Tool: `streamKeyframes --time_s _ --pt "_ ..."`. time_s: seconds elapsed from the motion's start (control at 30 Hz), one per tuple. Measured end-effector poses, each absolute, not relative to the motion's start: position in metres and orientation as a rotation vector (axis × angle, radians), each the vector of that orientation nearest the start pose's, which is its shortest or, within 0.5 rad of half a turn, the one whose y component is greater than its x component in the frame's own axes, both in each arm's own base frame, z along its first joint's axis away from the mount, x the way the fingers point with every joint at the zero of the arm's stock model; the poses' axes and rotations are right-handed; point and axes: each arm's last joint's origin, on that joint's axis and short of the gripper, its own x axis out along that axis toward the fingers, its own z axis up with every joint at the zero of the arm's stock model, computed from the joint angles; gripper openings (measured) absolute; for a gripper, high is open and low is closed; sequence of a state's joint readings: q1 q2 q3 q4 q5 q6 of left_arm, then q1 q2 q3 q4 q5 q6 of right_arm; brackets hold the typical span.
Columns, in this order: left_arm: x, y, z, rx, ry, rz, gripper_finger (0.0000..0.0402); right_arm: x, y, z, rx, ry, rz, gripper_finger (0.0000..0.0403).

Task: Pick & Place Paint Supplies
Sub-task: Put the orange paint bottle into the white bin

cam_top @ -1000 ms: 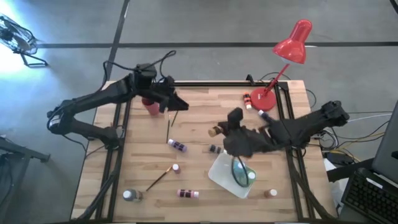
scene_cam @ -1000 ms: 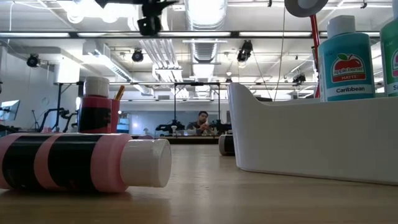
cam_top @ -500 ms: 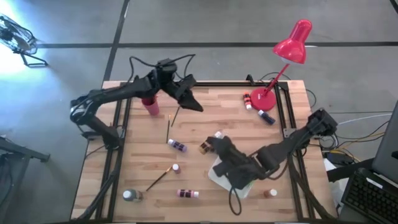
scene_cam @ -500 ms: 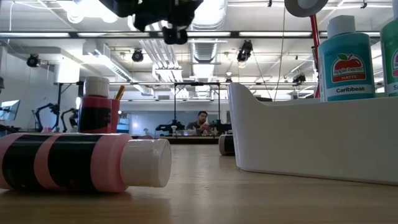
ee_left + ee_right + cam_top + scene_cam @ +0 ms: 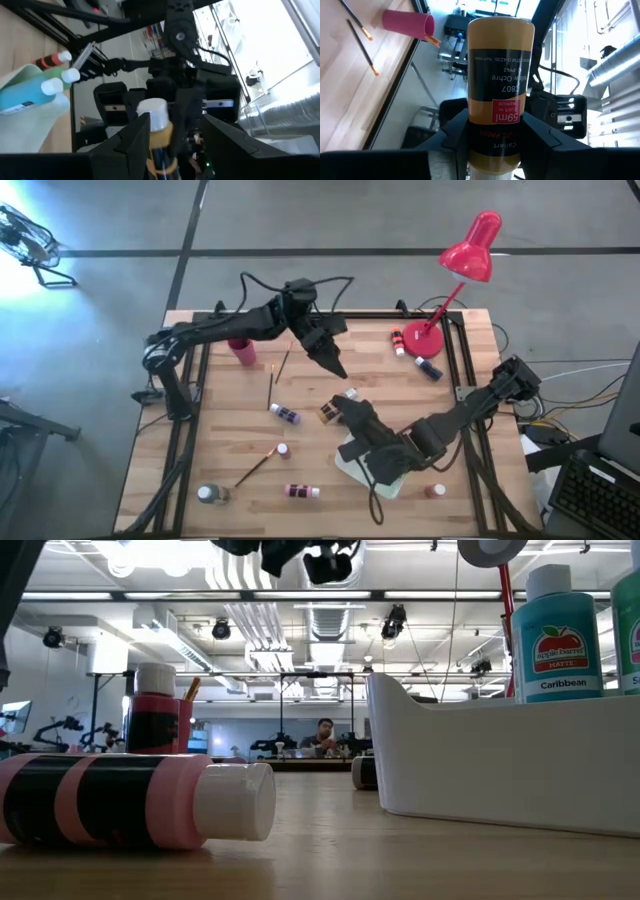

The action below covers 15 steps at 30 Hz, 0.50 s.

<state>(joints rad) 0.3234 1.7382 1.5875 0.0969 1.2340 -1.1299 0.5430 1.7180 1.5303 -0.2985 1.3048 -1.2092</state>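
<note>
My right gripper point(image 5: 345, 412) point(image 5: 496, 134) is over the table's middle, shut on a yellow ochre paint bottle point(image 5: 330, 414) point(image 5: 501, 60) with a white cap. My left gripper point(image 5: 337, 368) point(image 5: 175, 122) hangs open just beyond it toward the far edge. It points at the bottle point(image 5: 155, 120), which shows between its fingers farther off, apart from them. A white bin point(image 5: 362, 470) point(image 5: 500, 775) under the right forearm holds teal bottles point(image 5: 556, 635) point(image 5: 22, 97). Other bottles point(image 5: 285, 414) and brushes point(image 5: 270, 388) lie on the wood. My right gripper pinches the ochre bottle's body point(image 5: 495, 117) between its two fingers, one on each side, with the white cap point(image 5: 490, 175) below the fingers in its wrist view. The bottle is lifted clear of the table and lies roughly level in the high view.
A pink cup point(image 5: 241, 350) with brushes stands at the far left. A red lamp point(image 5: 447, 295) stands at the far right, with bottles point(image 5: 404, 340) by its base. More bottles point(image 5: 303, 491) point(image 5: 433, 491) and a brush point(image 5: 257, 467) lie near the front edge. A pink-and-black bottle point(image 5: 130, 800) lies close to the low camera.
My left gripper has swung from beside the pink cup toward the table's right and middle, ending close to the ochre bottle. My right arm first carried the bottle a little toward the near edge, its forearm dropping over the bin, then held still.
</note>
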Motion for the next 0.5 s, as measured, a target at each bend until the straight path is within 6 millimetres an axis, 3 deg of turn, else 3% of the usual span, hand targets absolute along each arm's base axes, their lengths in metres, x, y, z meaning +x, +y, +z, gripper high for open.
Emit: streamKeyframes --time_s 0.27,0.5 --pt "0.397 0.096 0.361 -1.096 0.583 -0.784 0.0181 0.339 0.167 0.343 -1.528 0.75 -0.499 0.0117" --pt "0.401 0.082 0.359 -1.066 0.594 -0.821 0.0181 0.341 0.163 0.342 -1.531 0.759 -0.496 0.0117"
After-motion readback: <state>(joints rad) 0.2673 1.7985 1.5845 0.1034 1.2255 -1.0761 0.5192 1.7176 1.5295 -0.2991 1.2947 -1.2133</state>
